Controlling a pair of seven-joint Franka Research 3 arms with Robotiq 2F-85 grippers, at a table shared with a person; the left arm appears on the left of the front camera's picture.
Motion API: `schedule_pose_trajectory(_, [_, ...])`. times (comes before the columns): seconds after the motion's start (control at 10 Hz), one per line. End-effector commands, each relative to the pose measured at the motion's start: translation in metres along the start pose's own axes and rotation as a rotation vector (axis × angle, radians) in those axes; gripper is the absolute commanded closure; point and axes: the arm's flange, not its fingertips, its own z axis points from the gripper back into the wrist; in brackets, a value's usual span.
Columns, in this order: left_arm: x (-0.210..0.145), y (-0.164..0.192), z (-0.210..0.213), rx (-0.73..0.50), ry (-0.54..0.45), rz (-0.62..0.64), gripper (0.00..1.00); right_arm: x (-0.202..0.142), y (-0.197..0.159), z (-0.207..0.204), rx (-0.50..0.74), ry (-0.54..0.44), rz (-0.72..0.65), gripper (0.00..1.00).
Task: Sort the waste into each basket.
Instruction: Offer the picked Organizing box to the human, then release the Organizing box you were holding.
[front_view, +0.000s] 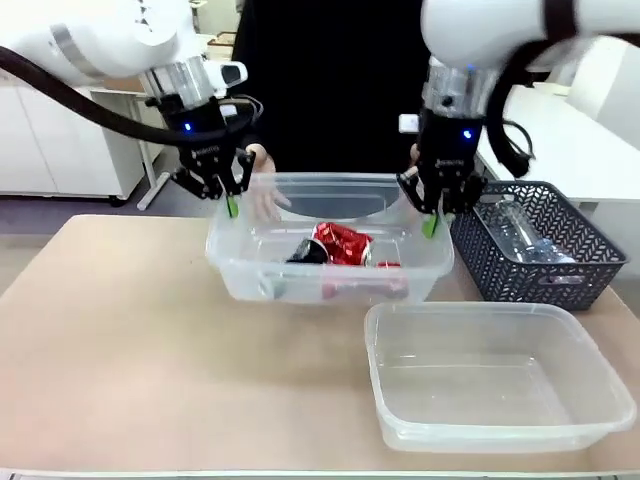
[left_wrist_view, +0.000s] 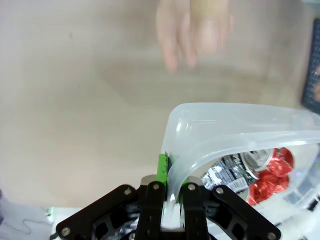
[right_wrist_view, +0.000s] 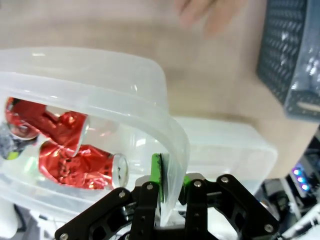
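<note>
Left gripper (front_view: 231, 200): its jaws are clamped on the left short rim of the far tub (front_view: 240, 272); in the left wrist view we see one finger inside the wall and one outside it.
Right gripper (front_view: 433, 220): it is clamped in the same way on the right short rim of the same tub.
Why this hold: we think the two grips on opposite ends share the load and keep the tub level, so that the contents do not slide to one side. The thin wall bends a little between the pads, so one grip alone would probably twist it.
Far tub, position: it hangs between the arms at the far middle of the table (front_view: 130, 340). It seems raised a little, but we cannot be sure.
Far tub, contents: crushed red-and-silver cans (front_view: 342, 243) lie on its floor, close together, with a darker printed piece that we cannot name.
Near tub (front_view: 600, 420): it stands on the table, near and to the right, and we see nothing inside.
Lattice basket (front_view: 540, 275): it stands far right, just beside the right gripper, and holds at least one clear bottle (front_view: 520, 232).
Person's hand (front_view: 262, 190): it is behind the far tub, near the left gripper, not touching the tub as far as we see.
Task state: we judge that the cans are already gathered, while the bottle is not yet in a clear tub.
</note>
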Motion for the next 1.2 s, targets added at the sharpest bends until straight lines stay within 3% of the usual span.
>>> schedule_pose_trajectory(0.0, [0.035,-0.012,0.005,0.020,-0.040,0.070,0.94,0.032,0.008,0.008,-0.018,0.083,0.048,0.95])
schedule_pose_trajectory(0.2, [0.053,-0.012,0.002,-0.029,-0.065,0.085,0.94,0.044,0.012,-0.003,0.016,0.073,0.042,0.95])
schedule_pose_trajectory(0.3, [0.037,0.001,0.002,0.002,-0.019,0.027,0.94,0.046,0.016,-0.012,-0.006,0.086,0.028,0.95])
schedule_pose_trajectory(0.4, [0.037,0.001,0.002,0.002,-0.019,0.027,0.94,0.048,0.001,-0.010,-0.003,0.055,0.006,0.95])
schedule_pose_trajectory(1.1, [0.037,0.001,0.002,0.002,-0.019,0.027,0.94,0.048,0.001,-0.010,-0.003,0.055,0.006,0.95])
